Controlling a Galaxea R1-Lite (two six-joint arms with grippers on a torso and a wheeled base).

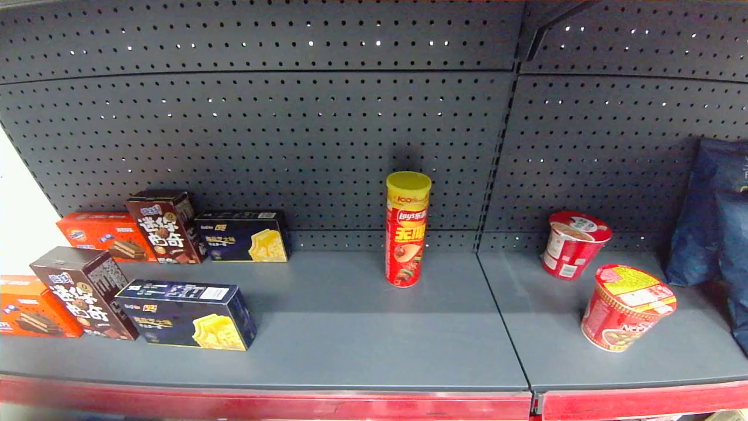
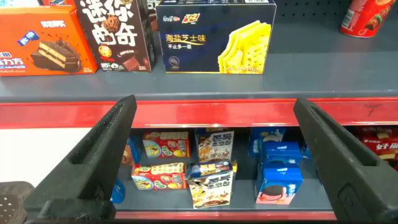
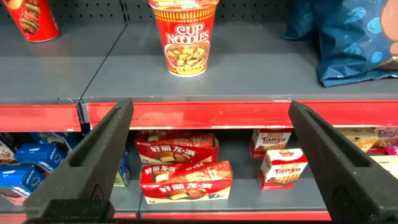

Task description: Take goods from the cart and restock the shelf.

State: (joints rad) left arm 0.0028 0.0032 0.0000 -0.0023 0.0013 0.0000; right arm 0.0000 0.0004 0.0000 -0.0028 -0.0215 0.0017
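The left gripper (image 2: 214, 107) had its jaws spread wide, nothing pinched between them; through the gap showed the shelf's red front lip (image 2: 211, 112) and a lower tier of small biscuit boxes (image 2: 211, 183); the right gripper (image 3: 209, 107) was spread the same way, facing red pie boxes (image 3: 185, 180) on that lower tier. Beyond the lip, well clear of both pairs of jaws, the goods stood on the grey shelf (image 1: 362, 327): in the front row an orange cake box (image 1: 29, 307), a brown chocolate cookie box (image 1: 85, 292) and a navy cheese wafer box (image 1: 187, 316) just beside one another, and a tilted cup of noodles (image 1: 625, 307) on the right bay. Farther back stood a second orange box (image 1: 105, 235), brown box (image 1: 166, 225) and navy box (image 1: 242, 235); an upright chip canister (image 1: 407, 229) near the middle; another noodle cup (image 1: 572, 244); and dark blue snack bags (image 1: 710, 216) leaning by the pegboard back (image 1: 292, 128).
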